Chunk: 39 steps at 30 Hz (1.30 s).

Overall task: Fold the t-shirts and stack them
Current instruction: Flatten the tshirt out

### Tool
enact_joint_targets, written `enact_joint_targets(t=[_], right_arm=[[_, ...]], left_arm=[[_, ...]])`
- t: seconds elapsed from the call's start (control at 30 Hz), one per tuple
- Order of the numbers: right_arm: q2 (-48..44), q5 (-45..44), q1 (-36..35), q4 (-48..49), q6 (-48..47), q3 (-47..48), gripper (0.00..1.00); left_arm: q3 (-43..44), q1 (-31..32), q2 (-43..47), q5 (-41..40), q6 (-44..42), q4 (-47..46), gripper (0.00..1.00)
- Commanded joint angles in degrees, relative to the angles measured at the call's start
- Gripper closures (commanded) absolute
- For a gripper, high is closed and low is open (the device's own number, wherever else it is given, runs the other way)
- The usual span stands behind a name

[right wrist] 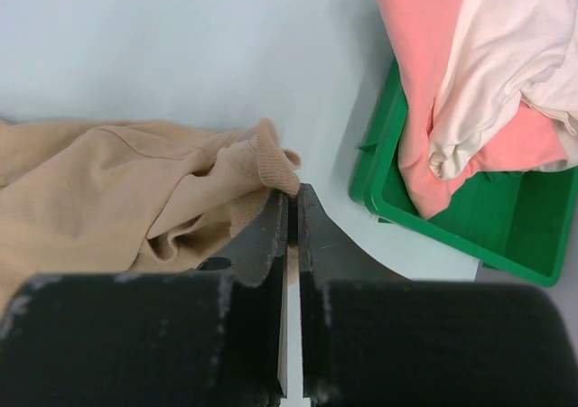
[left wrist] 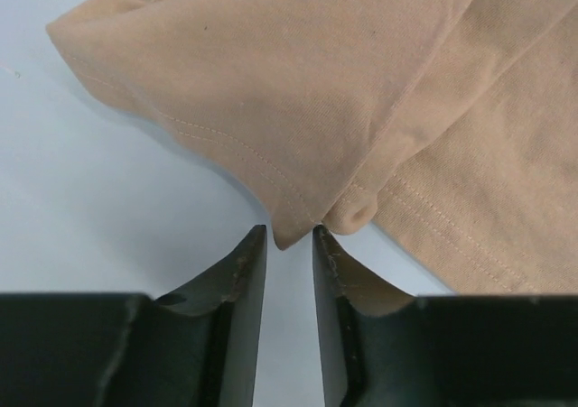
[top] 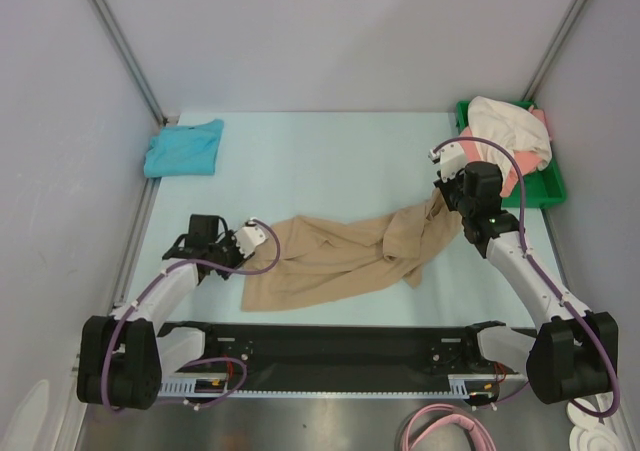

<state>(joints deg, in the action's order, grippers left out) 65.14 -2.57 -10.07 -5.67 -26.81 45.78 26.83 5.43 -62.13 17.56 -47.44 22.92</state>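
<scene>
The tan t-shirt [top: 340,256] lies crumpled across the middle of the table. My right gripper [top: 443,199] is shut on its right end, pinching a ribbed edge between the jaws [right wrist: 293,192], with the cloth [right wrist: 108,181] bunched to the left. My left gripper [top: 247,245] is at the shirt's left end, its jaws slightly apart [left wrist: 289,235]. A hem corner of the shirt [left wrist: 361,82] sits just at the fingertips, not clamped. The teal-blue t-shirt [top: 184,148] lies at the far left. The cream-white t-shirt [top: 505,126] and the coral-pink t-shirt [top: 455,156] are heaped at the far right.
A green plastic tray [top: 545,186] at the far right holds the cream-white [right wrist: 515,37] and coral-pink [right wrist: 424,46] shirts; its rim [right wrist: 424,217] is close to the right of my right gripper. Grey walls with metal rails enclose the table.
</scene>
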Motion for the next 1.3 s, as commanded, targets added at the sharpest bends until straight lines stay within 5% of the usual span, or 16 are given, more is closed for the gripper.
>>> enact_joint_targets(t=[0.0, 0.17, 0.47, 0.87, 1.03, 1.1, 1.27], right_arm=[[-0.7, -0.5, 0.1, 2.2, -0.4, 0.0, 1.0], [-0.9, -0.7, 0.3, 2.3, -0.4, -0.2, 1.0], [-0.5, 1.6, 2.3, 1.1, -0.3, 0.3, 1.0], [10.3, 3.5, 6.5, 4.0, -3.0, 3.5, 1.0], [2.3, 8.3, 9.6, 3.0, -7.5, 2.2, 0.48], [-2.9, 22.5, 12.9, -0.5, -10.4, 1.2, 0.42], [-15.0, 40.4, 13.2, -16.9, -41.4, -8.7, 0.4]], left_arm=[[2.0, -0.4, -0.4, 3.6, -0.2, -1.9, 0.72], [2.6, -0.5, 1.2, 3.8, -0.3, -0.6, 1.0], [4.1, -1.1, 14.3, -5.1, 0.0, 2.6, 1.0], [1.8, -1.7, 14.7, -13.2, 5.7, -5.9, 1.0], [1.6, -1.7, 15.5, -10.4, 7.4, -5.8, 1.0], [1.3, -1.7, 16.4, -10.2, 7.5, -5.8, 0.99], [-0.1, -1.7, 17.7, -10.0, 7.6, -5.9, 1.0]])
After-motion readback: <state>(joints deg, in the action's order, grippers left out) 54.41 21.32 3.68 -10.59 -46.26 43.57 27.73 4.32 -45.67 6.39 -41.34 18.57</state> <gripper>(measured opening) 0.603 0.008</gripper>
